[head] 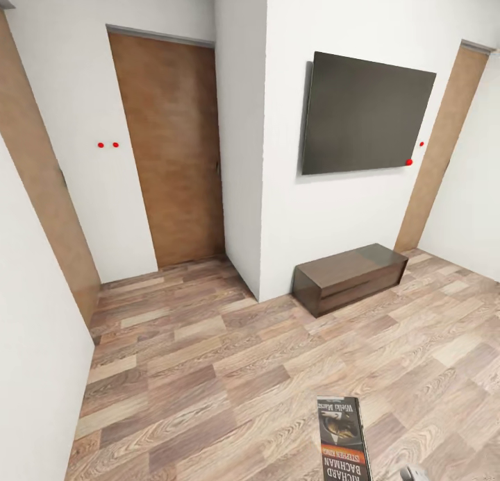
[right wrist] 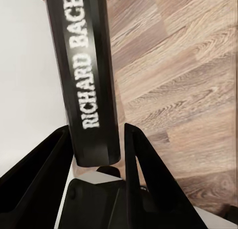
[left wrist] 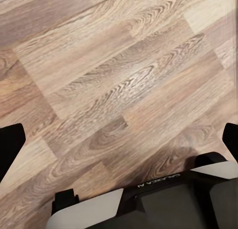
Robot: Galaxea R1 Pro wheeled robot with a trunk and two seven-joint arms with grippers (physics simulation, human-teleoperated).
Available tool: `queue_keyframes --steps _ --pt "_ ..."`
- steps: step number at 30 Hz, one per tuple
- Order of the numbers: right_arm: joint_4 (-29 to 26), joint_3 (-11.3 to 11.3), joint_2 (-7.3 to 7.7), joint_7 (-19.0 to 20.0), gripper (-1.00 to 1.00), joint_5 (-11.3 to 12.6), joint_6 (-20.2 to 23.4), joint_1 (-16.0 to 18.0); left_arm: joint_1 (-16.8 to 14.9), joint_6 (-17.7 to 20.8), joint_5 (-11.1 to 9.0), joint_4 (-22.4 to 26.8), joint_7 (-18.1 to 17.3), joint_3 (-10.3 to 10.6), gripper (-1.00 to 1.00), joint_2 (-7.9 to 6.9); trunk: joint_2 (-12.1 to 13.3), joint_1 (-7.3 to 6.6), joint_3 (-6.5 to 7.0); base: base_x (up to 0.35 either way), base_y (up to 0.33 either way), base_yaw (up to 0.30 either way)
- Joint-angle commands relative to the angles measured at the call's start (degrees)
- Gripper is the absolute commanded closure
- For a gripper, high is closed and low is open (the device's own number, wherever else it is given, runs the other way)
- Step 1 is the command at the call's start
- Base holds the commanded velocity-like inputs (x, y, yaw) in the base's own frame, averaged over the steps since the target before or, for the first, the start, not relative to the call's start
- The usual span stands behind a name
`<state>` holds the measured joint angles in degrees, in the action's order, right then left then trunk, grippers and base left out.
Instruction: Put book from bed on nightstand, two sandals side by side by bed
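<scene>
1 book [head: 342,436] in head view, low and right of centre, held up over the wood-plank floor [head: 208,370], cover facing the camera. Right wrist view: right gripper [right wrist: 96,140] clamped on the book's [right wrist: 87,65] dark spine, 2 black fingers [right wrist: 144,174] flanking it, lettering "RICHARD BACH" readable. Left gripper [left wrist: 119,140]: 2 dark fingertips at the frame edges, spread wide, floor planks between them. Room holds 3 brown doors [head: 173,148], 1 wall-mounted dark screen [head: 364,113], 1 long low dark bench [head: 351,276] below it, and white walls [head: 326,210].
</scene>
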<state>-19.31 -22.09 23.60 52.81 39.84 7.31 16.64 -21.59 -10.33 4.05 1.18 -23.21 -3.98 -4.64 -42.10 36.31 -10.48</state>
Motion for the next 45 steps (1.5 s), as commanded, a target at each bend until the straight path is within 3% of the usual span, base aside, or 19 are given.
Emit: queue_keyframes --steps 1,13,25,45 --pt "0.0 -0.2 0.04 0.1 1.0 0.6 0.6 0.1 0.0 -0.2 0.4 0.0 -0.2 -0.4 -1.0 -0.02 -0.1 0.01 -0.11 0.007 0.0 -0.236" --pt "0.0 -0.2 0.04 0.1 1.0 0.7 0.6 0.1 0.0 -0.2 0.4 0.0 -0.2 -0.4 -1.0 -0.02 -0.1 0.01 -0.41 0.01 0.0 -0.235" --pt "0.0 -0.2 0.04 0.2 1.0 0.7 0.6 0.1 0.0 -0.2 0.4 0.0 -0.2 -0.4 -1.0 -0.02 -0.1 0.01 -0.71 0.221 0.0 -0.234" --pt "0.0 -0.2 0.04 0.1 1.0 0.7 0.6 0.1 0.0 -0.2 0.4 0.0 -0.2 -0.4 -1.0 -0.02 -0.1 0.01 -1.22 0.01 0.0 -0.23"
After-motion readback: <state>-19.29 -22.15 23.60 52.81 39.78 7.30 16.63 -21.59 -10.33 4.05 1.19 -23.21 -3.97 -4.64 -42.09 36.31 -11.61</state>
